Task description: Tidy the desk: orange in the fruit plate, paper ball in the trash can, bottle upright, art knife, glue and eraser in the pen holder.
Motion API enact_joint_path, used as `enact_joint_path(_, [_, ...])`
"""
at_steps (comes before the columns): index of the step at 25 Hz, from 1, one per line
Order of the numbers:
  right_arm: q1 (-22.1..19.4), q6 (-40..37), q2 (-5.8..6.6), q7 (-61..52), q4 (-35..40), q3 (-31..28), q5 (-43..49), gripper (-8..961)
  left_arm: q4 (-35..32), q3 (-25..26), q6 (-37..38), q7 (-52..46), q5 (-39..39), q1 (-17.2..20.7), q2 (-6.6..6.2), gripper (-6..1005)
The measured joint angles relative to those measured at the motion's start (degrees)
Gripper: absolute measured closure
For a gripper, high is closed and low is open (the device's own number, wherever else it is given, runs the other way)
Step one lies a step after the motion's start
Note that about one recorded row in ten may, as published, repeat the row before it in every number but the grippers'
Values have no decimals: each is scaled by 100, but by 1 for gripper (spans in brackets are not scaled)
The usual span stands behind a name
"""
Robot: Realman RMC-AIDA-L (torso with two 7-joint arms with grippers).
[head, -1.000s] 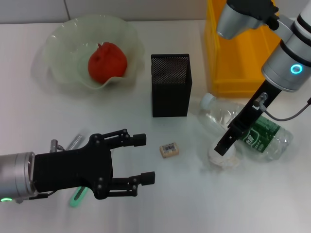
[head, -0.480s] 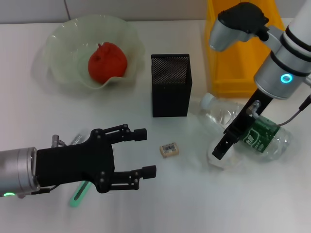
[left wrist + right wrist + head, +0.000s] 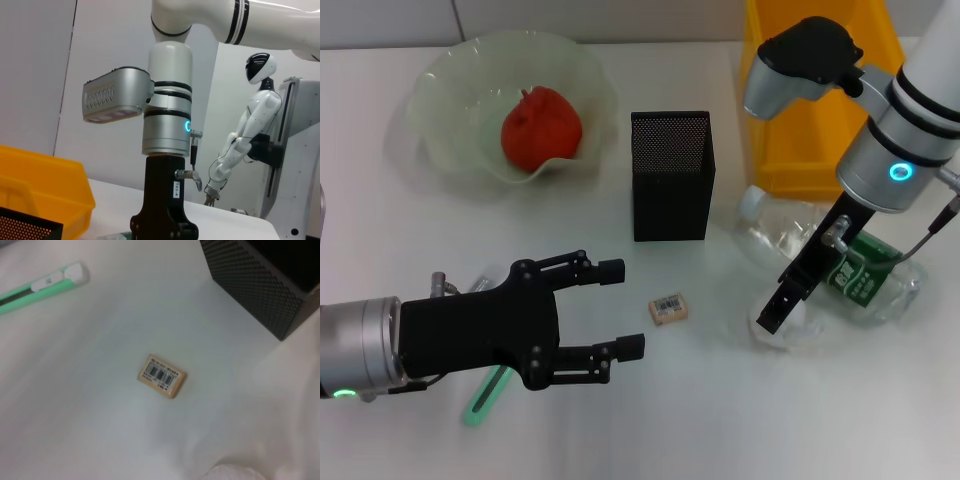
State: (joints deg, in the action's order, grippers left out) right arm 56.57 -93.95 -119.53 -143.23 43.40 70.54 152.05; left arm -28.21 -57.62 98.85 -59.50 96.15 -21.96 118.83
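White paper ball (image 3: 790,322) sat under the right gripper (image 3: 772,315) (finger state unclear) near the desk's right edge; next, grasp it. Left gripper (image 3: 620,310) gaped, idle.

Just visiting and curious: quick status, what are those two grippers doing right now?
Right gripper down on paper ball, beside lying bottle. Left gripper open, hovering near eraser. Nothing blocking.
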Motion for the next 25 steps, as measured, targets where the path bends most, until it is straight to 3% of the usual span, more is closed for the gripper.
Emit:
enact_joint_path(14, [-15,26,0,83,-21,22,0,358,0,7,-81,9,1,-47,8,186])
enact_joint_path(18, [-61,25,0,85,55,10,0,452,0,6,-81,9,1,-54,8,186])
enact_joint_path(25, [-676,-318,31,119,1271,-28,-626,489,0,6,-79,9,-10,-55,9,186])
